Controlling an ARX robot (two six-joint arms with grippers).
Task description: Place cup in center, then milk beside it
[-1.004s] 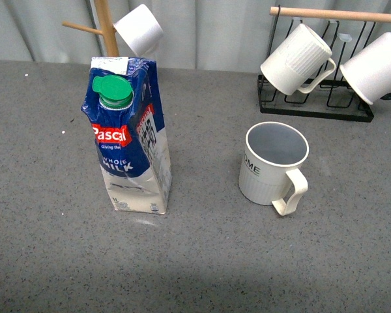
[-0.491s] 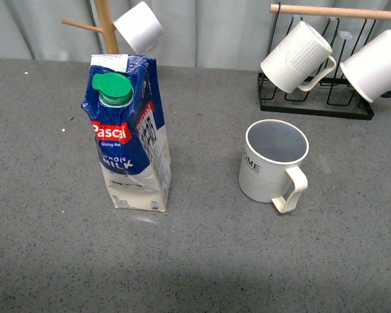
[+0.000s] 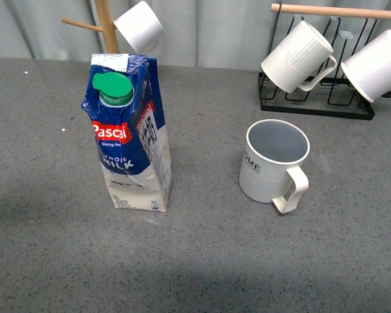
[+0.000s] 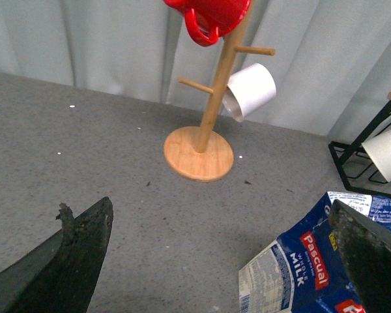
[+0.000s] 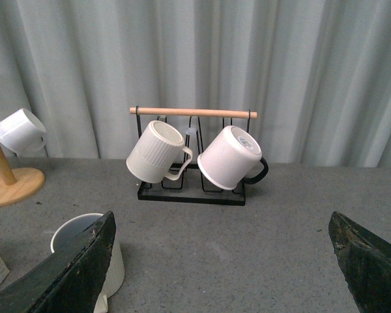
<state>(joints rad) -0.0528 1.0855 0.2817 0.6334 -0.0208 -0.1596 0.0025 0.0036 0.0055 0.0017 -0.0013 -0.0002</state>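
The cup (image 3: 272, 163), a smooth off-white mug with dark lettering and a grey inside, stands upright on the grey table right of centre, handle toward the front. The milk (image 3: 129, 137), a tall blue-and-white carton with a green cap, stands upright left of centre. Neither arm shows in the front view. My left gripper (image 4: 221, 261) is open with nothing between its fingers, and the milk (image 4: 306, 267) lies partly behind one fingertip (image 4: 371, 254). My right gripper (image 5: 221, 267) is open and empty, with the cup (image 5: 85, 248) partly hidden behind one fingertip (image 5: 78, 274).
A wooden mug tree (image 3: 107, 29) with a small white cup (image 3: 139, 27) stands at the back left; a red mug (image 4: 208, 14) hangs on it. A black wire rack (image 3: 316, 98) at the back right holds two white mugs (image 3: 298, 59).
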